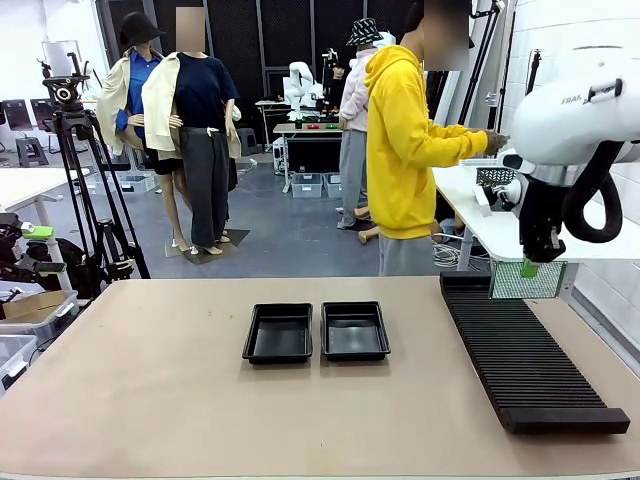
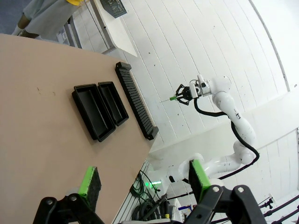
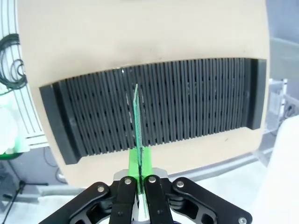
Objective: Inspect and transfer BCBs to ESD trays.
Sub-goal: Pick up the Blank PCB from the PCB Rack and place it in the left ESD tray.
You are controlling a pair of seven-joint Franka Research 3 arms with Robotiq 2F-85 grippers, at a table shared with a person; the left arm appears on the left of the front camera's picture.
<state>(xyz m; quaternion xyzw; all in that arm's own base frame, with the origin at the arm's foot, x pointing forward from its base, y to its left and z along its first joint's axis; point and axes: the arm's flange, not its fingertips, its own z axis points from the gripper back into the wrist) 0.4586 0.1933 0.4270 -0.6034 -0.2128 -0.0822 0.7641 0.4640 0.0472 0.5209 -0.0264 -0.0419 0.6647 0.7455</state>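
Above the far right edge of the table (image 1: 150, 400), the right gripper (image 1: 529, 262), clamped on the top edge of one BCB (image 1: 527, 281), hangs it upright over the slotted rack (image 1: 520, 350), free for inspection, while both ESD trays (image 1: 279, 307) lie empty mid-table and the left gripper (image 2: 145, 179) hovers spread wide.

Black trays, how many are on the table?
2. The left tray sits near the middle of the table; the right tray sits close beside it, toward the long slotted rack. None looks hidden.
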